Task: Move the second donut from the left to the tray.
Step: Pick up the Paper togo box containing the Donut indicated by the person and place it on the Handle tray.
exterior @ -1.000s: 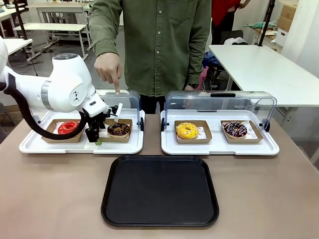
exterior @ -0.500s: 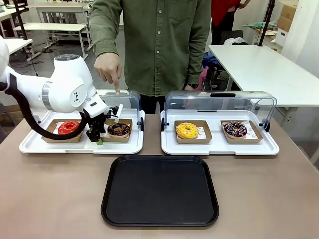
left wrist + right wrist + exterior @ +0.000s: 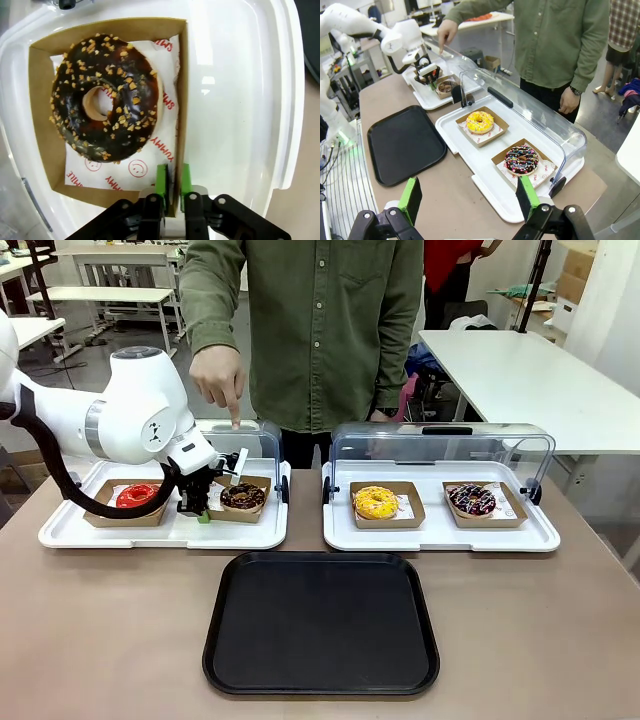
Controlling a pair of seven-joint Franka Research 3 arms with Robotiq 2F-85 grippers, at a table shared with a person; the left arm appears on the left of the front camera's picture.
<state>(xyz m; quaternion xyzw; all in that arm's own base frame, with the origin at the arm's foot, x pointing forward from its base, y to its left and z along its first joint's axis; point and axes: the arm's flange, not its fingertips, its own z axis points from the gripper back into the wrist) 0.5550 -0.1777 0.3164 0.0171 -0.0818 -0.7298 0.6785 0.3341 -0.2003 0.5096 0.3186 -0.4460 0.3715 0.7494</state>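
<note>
While the left hand [image 3: 172,180] pinches the near wall of the small cardboard box [image 3: 183,75] between its green pads, the second donut from the left [image 3: 106,96] lies inside that box just beyond the fingertips, untouched, chocolate-iced with light sprinkles. Box and donut sit at the right end of the left white tray [image 3: 60,530], near the table's far left corner. The right hand [image 3: 470,197] is spread wide and holds nothing. Four donuts sit in four boxes, two on each of two white trays. One black tray [image 3: 320,625] lies at the table's near edge.
</note>
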